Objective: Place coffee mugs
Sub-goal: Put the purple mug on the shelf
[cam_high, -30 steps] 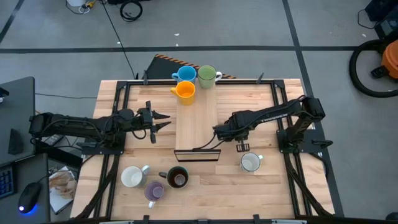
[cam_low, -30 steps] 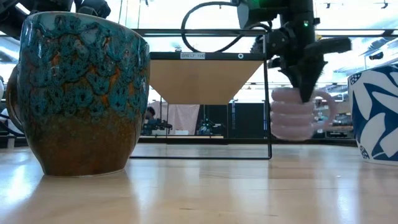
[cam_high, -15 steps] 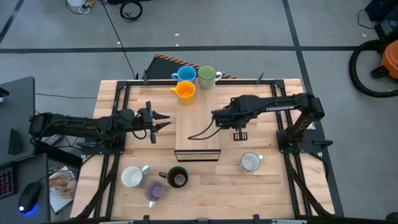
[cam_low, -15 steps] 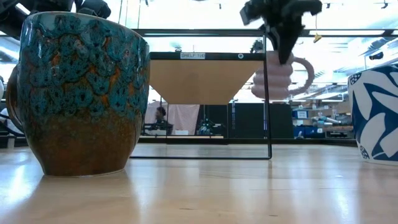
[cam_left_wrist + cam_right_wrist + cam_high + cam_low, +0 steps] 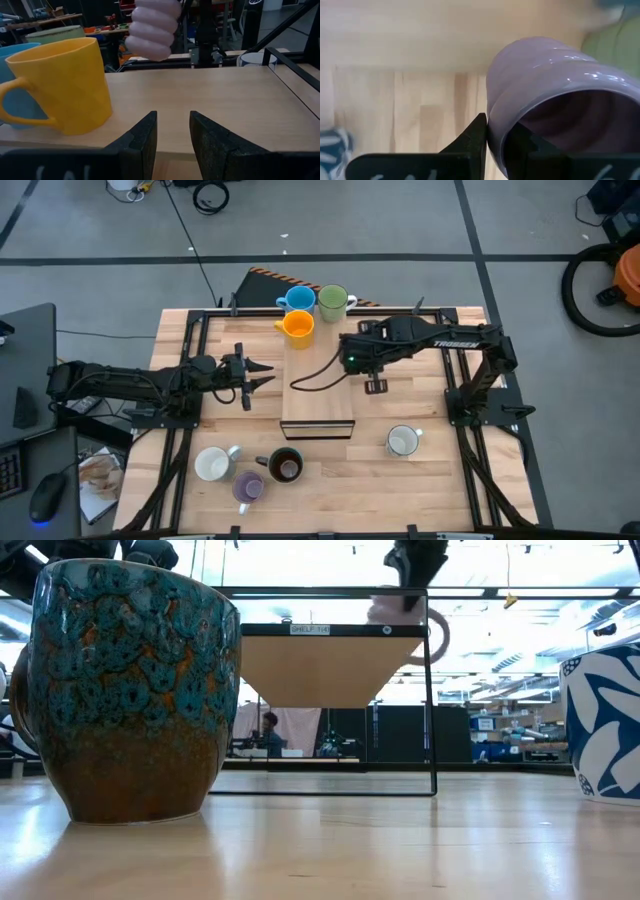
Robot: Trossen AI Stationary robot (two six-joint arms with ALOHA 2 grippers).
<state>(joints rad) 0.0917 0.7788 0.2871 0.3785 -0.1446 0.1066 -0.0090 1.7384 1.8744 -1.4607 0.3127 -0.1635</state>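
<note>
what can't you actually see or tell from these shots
- High view: the lilac mug is hidden under the right arm, whose end effector grips its rim.
- Left wrist view: that mug's top is cut off by the edge; the blue mug is mostly behind the orange mug.
- Low view: the dark mug, up close, blocks the table's left part; the white mug is cut by the edge.

Both arms are dark, nearly black, built of slim jointed segments. The right arm [image 5: 440, 345] carries white lettering along its forearm and a small green light near the wrist, with a black cable looping off it. The left arm [image 5: 130, 380] ends in two tapered dark fingers [image 5: 142, 137].
</note>
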